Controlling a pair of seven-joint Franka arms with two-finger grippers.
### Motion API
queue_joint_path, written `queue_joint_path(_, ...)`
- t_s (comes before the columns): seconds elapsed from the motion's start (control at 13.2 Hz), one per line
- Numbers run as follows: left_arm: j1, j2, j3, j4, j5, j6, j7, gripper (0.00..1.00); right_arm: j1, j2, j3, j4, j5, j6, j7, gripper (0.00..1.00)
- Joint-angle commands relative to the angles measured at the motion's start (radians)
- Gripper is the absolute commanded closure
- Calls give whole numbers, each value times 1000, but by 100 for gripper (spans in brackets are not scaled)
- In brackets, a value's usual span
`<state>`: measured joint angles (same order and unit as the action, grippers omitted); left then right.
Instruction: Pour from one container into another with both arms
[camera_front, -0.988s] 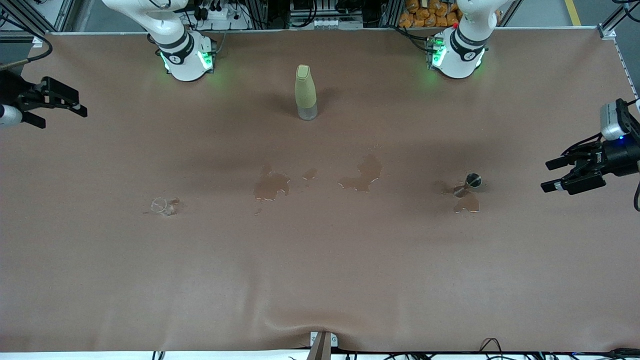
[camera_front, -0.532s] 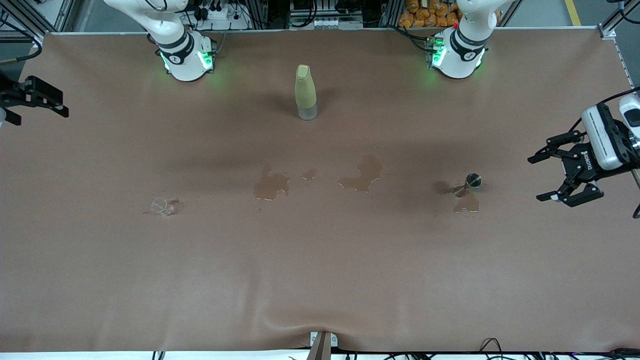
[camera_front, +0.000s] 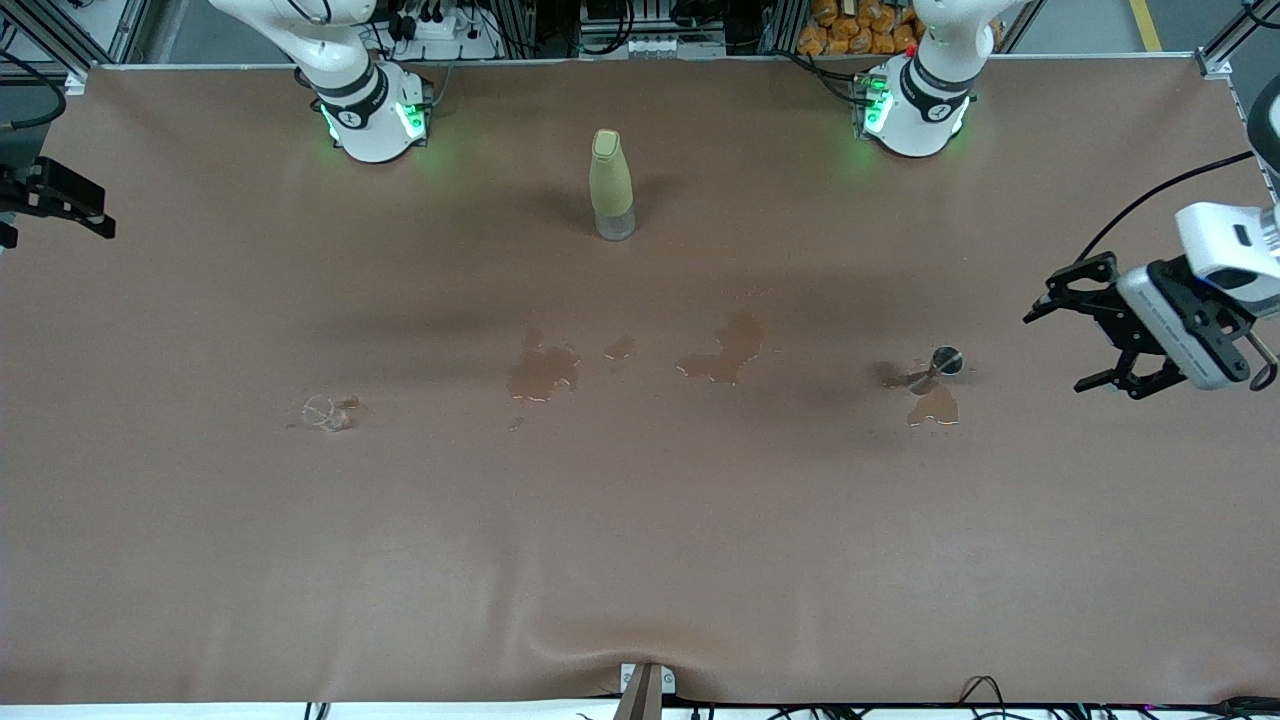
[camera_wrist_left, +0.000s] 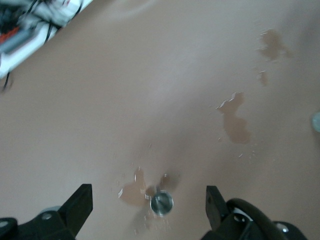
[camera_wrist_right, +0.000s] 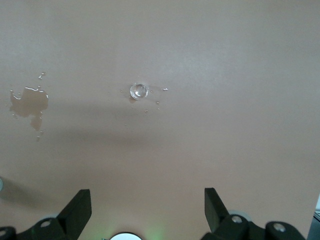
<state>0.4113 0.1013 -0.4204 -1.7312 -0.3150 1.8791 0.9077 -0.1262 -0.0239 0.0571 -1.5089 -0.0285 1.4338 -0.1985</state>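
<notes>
A small metal cup (camera_front: 946, 360) stands upright toward the left arm's end of the table, beside a brown puddle (camera_front: 933, 406). My left gripper (camera_front: 1056, 352) hangs open in the air past that cup, at the table's end. In the left wrist view the metal cup (camera_wrist_left: 161, 202) shows between the open fingers (camera_wrist_left: 80, 206) of the left gripper (camera_wrist_left: 148, 210), well below them. A small clear glass cup (camera_front: 320, 411) stands toward the right arm's end. My right gripper (camera_front: 60, 215) is open at that table end, partly out of view. The clear cup (camera_wrist_right: 139, 90) lies well apart from the right gripper (camera_wrist_right: 147, 210).
A tall yellow-green bottle (camera_front: 611, 185) stands between the two arm bases. Two brown puddles (camera_front: 543, 370) (camera_front: 725, 350) lie mid-table. The brown cloth bulges at the front edge (camera_front: 640, 655).
The left gripper has swung and turned toward the metal cup, its height unchanged. The right gripper has drawn outward past the table's end. Cups and bottle stayed put.
</notes>
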Motion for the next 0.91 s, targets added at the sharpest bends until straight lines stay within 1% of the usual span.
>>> queue_joint_path(0.0, -5, -23, -40, 16, 167, 14, -116, 0, -44, 1, 41, 12, 54, -4, 63, 0)
queue_joint_path(0.08, -32, -6, -55, 63, 251, 2, -124, 0, -41, 1, 41, 10, 77, -6, 98, 0)
queue_joint_path(0.15, -81, 6, -58, 94, 342, -20, -172, 0, -33, 2, 41, 9, 79, -4, 103, 0)
queue_joint_path(0.23, -115, 9, -57, 104, 384, -55, -273, 0, -30, 2, 41, 9, 79, -4, 108, 0)
queue_joint_path(0.3, -123, 14, -57, 123, 392, -81, -377, 0, -30, 2, 41, 9, 79, -4, 108, 0)
queue_joint_path(0.38, -124, 30, -57, 139, 396, -98, -439, 0, -30, 2, 41, 9, 79, -4, 108, 0)
queue_joint_path(0.53, -124, 50, -57, 147, 384, -104, -496, 0, -29, 2, 40, 9, 78, -3, 109, 0)
queue_joint_path(0.68, -128, 72, -57, 150, 389, -107, -619, 0, 8, 4, 12, 9, 70, -1, 109, 0)
queue_joint_path(0.84, -129, 71, -57, 148, 398, -106, -841, 0, 34, 4, -17, 7, 70, 4, 109, 0)
